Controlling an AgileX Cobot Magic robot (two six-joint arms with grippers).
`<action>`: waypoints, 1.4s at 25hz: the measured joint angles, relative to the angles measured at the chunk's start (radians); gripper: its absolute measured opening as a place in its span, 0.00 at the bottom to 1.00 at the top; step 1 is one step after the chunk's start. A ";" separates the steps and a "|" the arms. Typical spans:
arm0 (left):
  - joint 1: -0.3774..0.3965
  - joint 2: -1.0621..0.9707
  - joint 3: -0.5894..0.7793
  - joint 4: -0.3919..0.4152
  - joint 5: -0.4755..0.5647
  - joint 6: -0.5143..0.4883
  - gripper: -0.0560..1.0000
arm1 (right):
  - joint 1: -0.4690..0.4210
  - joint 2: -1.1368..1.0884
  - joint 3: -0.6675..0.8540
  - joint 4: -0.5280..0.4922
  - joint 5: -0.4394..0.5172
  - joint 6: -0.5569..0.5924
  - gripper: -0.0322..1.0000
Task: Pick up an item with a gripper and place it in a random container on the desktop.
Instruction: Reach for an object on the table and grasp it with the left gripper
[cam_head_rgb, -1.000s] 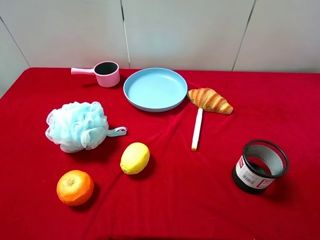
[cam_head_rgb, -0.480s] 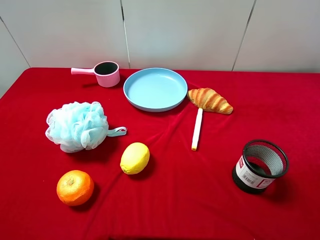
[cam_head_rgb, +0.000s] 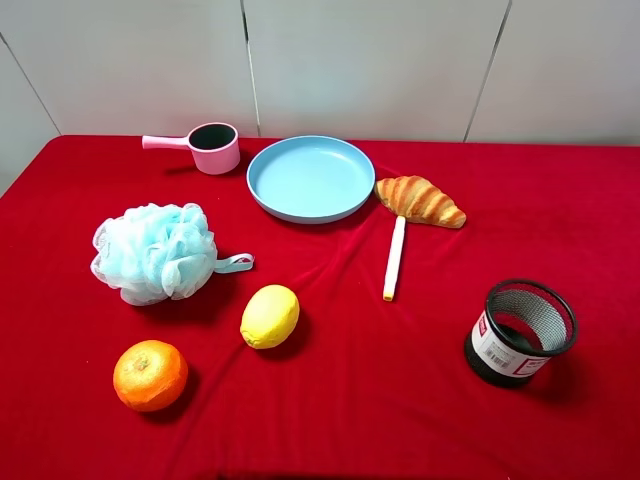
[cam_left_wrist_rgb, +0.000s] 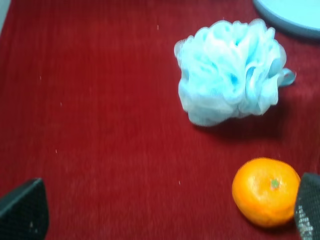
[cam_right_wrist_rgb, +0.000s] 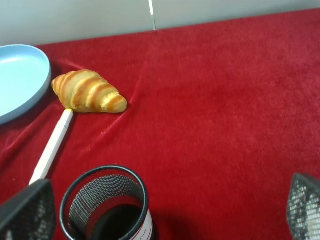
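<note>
The round orange fruit (cam_head_rgb: 150, 375) sits on the red cloth at the front left; it also shows in the left wrist view (cam_left_wrist_rgb: 265, 191), close to one fingertip (cam_left_wrist_rgb: 308, 212). The light-blue plate (cam_head_rgb: 311, 178) stands at the back middle, empty; its rim shows in the left wrist view (cam_left_wrist_rgb: 287, 12) and the right wrist view (cam_right_wrist_rgb: 20, 80). No arm appears in the exterior high view. My left gripper (cam_left_wrist_rgb: 165, 212) is open and empty, above the cloth beside the orange. My right gripper (cam_right_wrist_rgb: 170, 210) is open and empty, above the black mesh cup (cam_right_wrist_rgb: 107, 207).
A yellow lemon (cam_head_rgb: 269, 316) lies right of the orange. A pale-blue bath pouf (cam_head_rgb: 155, 252) sits at the left. A pink handled cup (cam_head_rgb: 208, 146) stands at the back. A croissant (cam_head_rgb: 420, 201) and a white pen (cam_head_rgb: 394, 258) lie right of the plate. The mesh cup (cam_head_rgb: 520, 332) stands front right.
</note>
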 joint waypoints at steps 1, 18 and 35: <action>0.000 0.039 -0.011 0.000 0.002 0.000 0.98 | 0.000 0.000 0.000 0.000 0.000 0.000 0.70; -0.084 0.646 -0.157 -0.109 0.031 0.124 0.96 | 0.000 0.000 0.000 0.000 0.000 0.000 0.70; -0.320 0.988 -0.162 -0.078 -0.126 0.089 0.95 | 0.000 0.000 0.000 0.000 0.000 0.000 0.70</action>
